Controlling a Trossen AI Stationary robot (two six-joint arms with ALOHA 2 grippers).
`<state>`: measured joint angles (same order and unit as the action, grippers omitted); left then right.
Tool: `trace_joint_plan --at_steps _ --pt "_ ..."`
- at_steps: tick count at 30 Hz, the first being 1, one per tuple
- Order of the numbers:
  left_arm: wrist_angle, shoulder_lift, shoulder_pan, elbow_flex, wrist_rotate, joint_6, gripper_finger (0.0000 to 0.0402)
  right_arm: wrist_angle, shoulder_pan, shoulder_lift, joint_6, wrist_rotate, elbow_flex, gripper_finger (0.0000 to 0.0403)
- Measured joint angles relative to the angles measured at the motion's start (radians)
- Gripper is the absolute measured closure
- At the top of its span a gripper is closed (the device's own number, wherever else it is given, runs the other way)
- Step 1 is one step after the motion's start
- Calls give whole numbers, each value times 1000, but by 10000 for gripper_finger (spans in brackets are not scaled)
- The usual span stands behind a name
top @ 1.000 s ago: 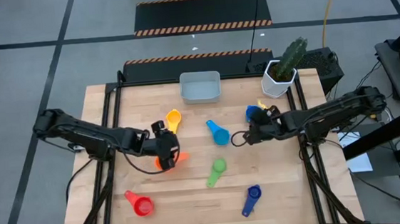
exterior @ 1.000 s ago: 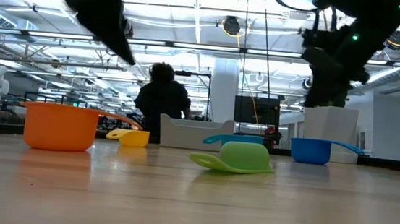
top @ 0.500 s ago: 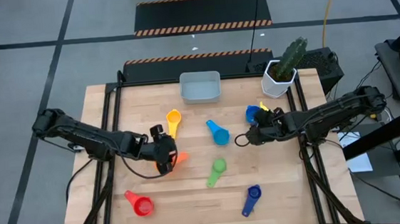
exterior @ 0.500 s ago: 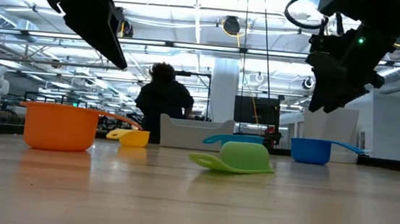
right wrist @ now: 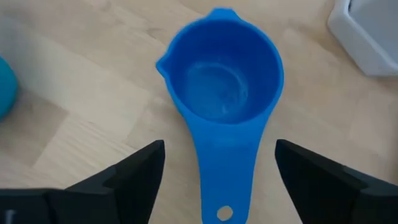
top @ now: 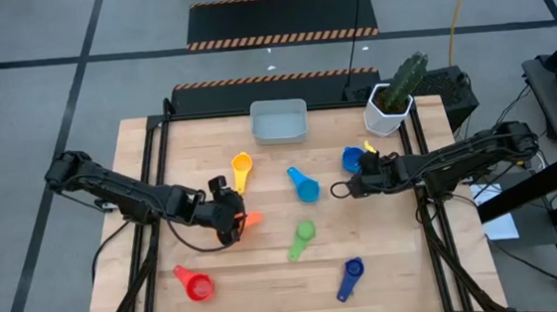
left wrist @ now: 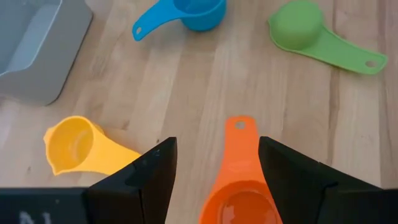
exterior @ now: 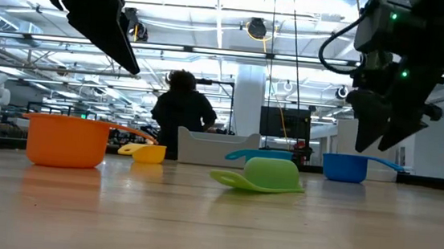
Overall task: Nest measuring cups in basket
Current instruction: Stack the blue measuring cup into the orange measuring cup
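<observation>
1. Right gripper: jaws have spread wide over the last second, nothing held. The blue plastic measuring cup with short handle lies on the table with its handle below the open fingers; contact not visible. It sits right of centre, just beside the white faceted pot with green cactus.
2. Left gripper: part-open, unchanged, hovering well above the orange plastic scoop cup left of centre; no grip visible.
3. Shallow grey-blue plastic basket at far centre holds no cups.
4. Yellow cup, light blue cup, green cup, red cup and dark blue cup lie scattered on the wooden table.
5. Read: nesting not started; both arms look set for pickups.
</observation>
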<state>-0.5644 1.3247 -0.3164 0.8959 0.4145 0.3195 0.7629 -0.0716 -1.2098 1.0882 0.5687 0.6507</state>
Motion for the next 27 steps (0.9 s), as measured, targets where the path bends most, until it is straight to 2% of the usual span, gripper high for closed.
trace_joint_plan --at_steps 10,18,22,27 --pt "47 0 0 2 -13 -9 172 -190 57 0 -110 -101 -103 101" --pt "65 0 0 2 -14 -14 172 -262 79 0 -173 -99 -167 102" --pt "88 0 0 2 -22 -29 172 -293 81 0 -184 -102 -202 121" --pt "98 0 -6 2 -29 -39 172 -344 81 1 -204 -105 -232 163"
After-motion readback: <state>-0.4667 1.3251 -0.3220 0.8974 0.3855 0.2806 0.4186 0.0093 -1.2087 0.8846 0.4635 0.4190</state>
